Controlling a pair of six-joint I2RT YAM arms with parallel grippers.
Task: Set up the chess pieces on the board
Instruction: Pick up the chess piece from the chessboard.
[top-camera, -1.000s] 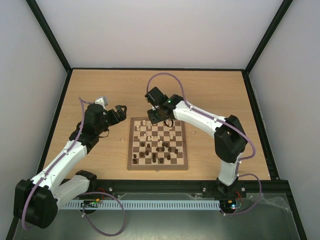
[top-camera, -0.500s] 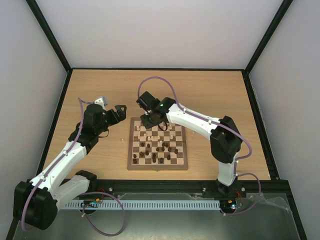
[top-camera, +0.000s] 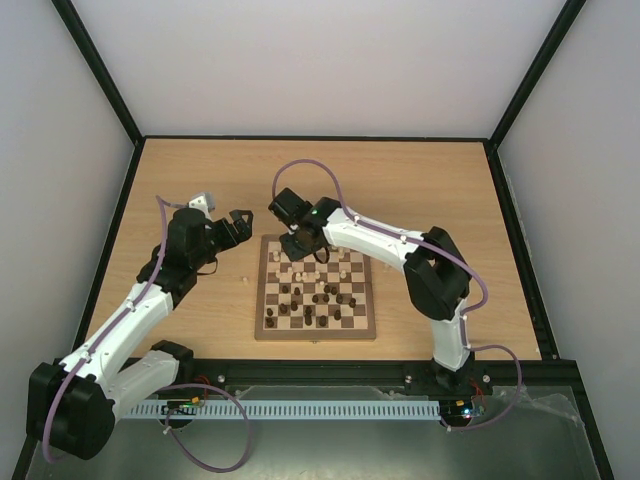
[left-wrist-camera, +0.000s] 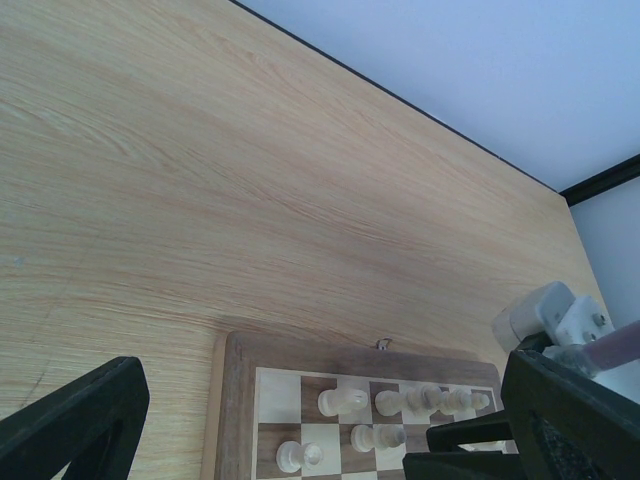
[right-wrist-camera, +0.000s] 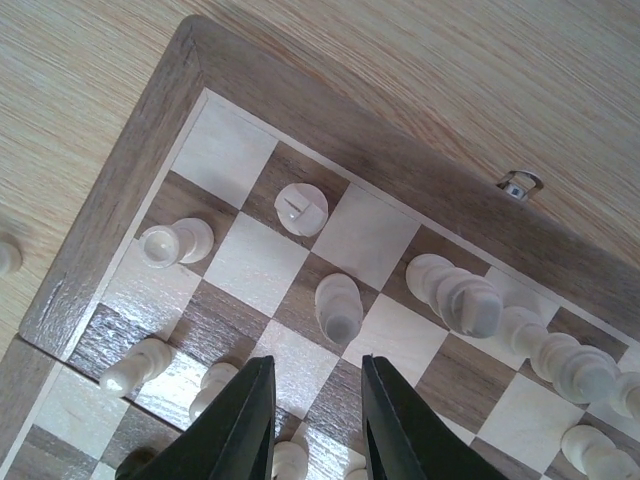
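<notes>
So the board (top-camera: 316, 334) sits mid-table (top-camera: 420, 190), and from the top view the chess pieces (top-camera: 322, 298) are too tiny to tell which is which. The right gripper (right-wrist-camera: 318, 372) hangs over the board's far-left corner, fingers slightly parted with nothing between them, and its arm hides that corner from above. The left gripper (left-wrist-camera: 325, 368) is spread wide just off the board's left side, fingers cut off by the frame.

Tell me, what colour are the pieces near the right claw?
The pieces are pale cream; the right wrist view shows them best.
</notes>
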